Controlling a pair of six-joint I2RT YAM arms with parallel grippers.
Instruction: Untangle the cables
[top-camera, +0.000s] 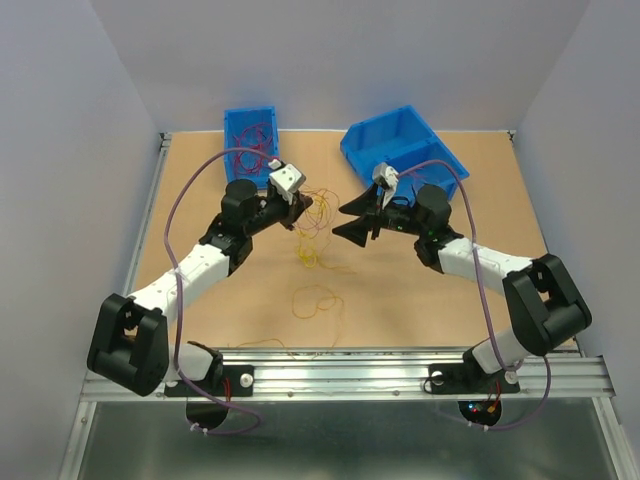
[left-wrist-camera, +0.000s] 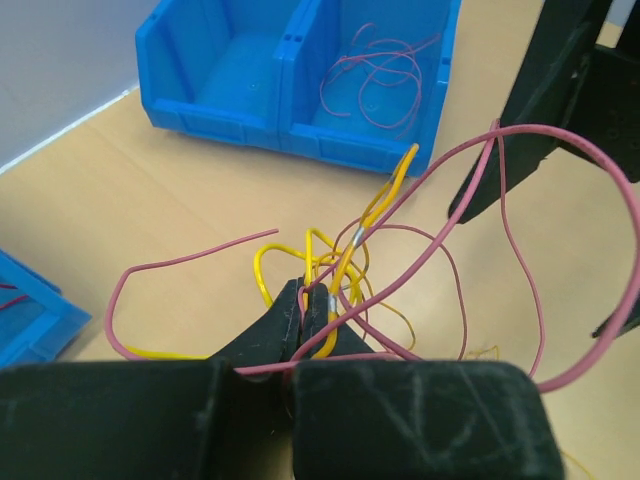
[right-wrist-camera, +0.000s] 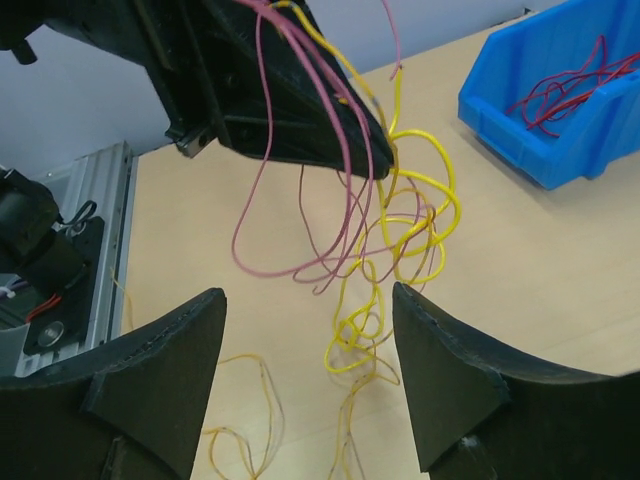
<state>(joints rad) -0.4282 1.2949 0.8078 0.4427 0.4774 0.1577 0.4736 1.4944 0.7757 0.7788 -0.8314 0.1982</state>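
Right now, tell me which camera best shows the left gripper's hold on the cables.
The left wrist view: the left gripper is shut on yellow and red cables at its tips. The right wrist view shows that gripper from outside, with strands hanging beneath it. The top view shows only a small, distant tangle.

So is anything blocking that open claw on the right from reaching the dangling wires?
Nothing visible does. The right gripper is open and faces the cables, which hang in a red and yellow tangle from the shut left gripper. Only air lies between the right gripper's fingers and the strands.
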